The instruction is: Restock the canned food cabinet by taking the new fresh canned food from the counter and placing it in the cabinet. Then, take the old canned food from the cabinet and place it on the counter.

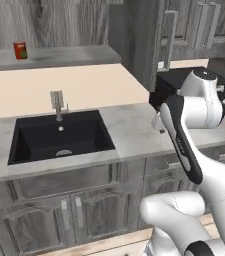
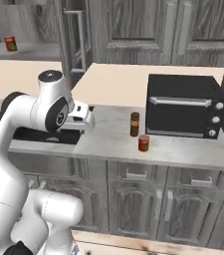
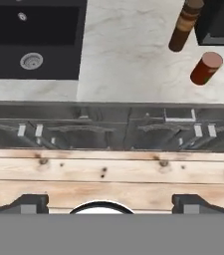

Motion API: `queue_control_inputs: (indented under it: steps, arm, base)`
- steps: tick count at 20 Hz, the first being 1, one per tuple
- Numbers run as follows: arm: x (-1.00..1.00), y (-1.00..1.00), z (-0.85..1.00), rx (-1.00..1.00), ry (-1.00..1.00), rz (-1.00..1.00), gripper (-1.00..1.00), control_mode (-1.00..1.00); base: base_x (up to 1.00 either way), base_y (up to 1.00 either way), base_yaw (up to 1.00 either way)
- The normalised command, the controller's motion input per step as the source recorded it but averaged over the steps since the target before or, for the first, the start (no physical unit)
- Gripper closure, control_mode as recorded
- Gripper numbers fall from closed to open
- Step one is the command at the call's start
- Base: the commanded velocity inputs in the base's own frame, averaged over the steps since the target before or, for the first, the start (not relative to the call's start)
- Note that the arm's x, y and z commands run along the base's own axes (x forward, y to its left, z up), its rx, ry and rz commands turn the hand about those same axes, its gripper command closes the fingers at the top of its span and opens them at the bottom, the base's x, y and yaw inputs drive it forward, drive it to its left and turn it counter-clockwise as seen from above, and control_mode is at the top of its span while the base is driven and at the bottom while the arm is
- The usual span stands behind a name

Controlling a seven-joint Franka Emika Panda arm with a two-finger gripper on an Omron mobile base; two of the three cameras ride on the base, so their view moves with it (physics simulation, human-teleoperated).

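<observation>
A red can stands on the pale marbled counter in front of a black oven, and it appears at the upper right of the hand view. Another red can sits on the grey shelf of the open wall cabinet, far left in the right base view. The cabinet door hangs open with its silver bar handle facing out. My gripper hovers in front of the counter, just right of the black sink. It is open and empty, with its fingertips wide apart.
A brown bottle stands just behind the counter can, also visible in the hand view. A black oven fills the counter's right end. A faucet rises behind the sink. Drawer-fronted cabinets and a wooden floor lie below.
</observation>
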Motion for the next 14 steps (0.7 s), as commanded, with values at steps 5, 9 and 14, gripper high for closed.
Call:
queue_control_inputs:
  steps: [5,9,14]
  arm:
    - [0.0,0.0,0.0,0.0,0.0,0.0,-1.0,1.0]
    - [0.0,0.0,0.0,0.0,0.0,0.0,-1.0,1.0]
    - [0.0,0.0,0.0,0.0,0.0,0.0,-1.0,1.0]
  base:
    - [0.09,-0.96,-0.09]
    - [0.48,-0.58,-0.05]
    - [0.58,-0.07,0.0]
